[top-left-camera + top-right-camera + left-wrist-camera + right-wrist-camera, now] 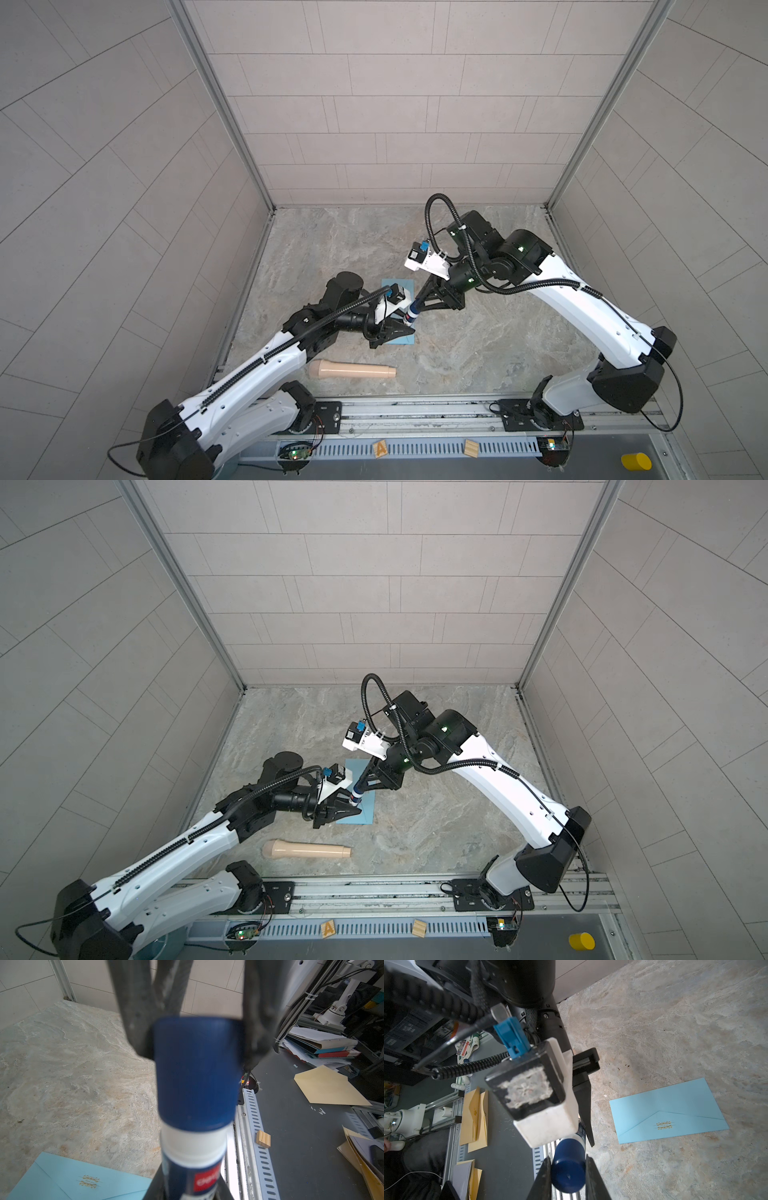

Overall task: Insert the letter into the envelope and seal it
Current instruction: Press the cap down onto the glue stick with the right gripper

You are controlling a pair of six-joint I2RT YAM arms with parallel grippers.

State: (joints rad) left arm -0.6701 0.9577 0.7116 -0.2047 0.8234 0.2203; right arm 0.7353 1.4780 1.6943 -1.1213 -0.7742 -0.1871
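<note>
Right wrist view gives me the clearest look: the right jaws are pinched narrow on the blue cap [568, 1172] of a glue stick [194, 1142]. The left jaws clamp the stick's body lower down, so both arms share it above the bench [478, 332]. I see the envelope [675, 1105] lying flat on the marble beneath them, flap folded down, gold mark up, partly hidden by the arms in both top views.

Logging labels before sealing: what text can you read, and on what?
"A": on the block at the front.
White word on the red label of the glue stick: too blurred to read.
Gold mark on the envelope: lettering too small to read.
</note>
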